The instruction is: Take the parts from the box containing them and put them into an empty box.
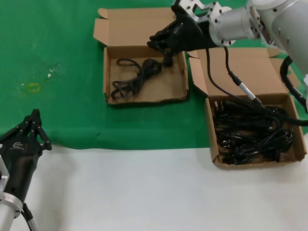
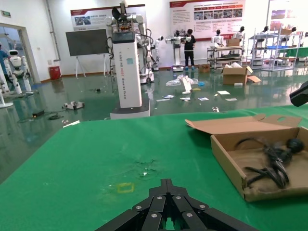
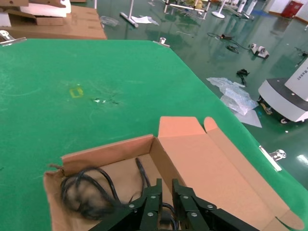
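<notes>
**Letting go of a cord over the left box**

Hovering at the far right corner of the left box point(image 1: 179, 96), the right gripper point(image 1: 166, 48) has just let go of a black plug point(image 1: 168, 60). One coiled cord point(image 1: 132, 77) lies inside this box. To the right, the second box point(image 1: 211, 127) holds the piled cords point(image 1: 252, 132). Parked near left, the left gripper point(image 1: 36, 126) has its fingers closed together, grasping nothing.

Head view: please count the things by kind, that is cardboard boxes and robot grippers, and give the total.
Cardboard boxes: 2, the left box with one cord bundle and the right box with a pile of cords.
Grippers: 2, the left gripper and the right gripper.
Total: 4.
</notes>
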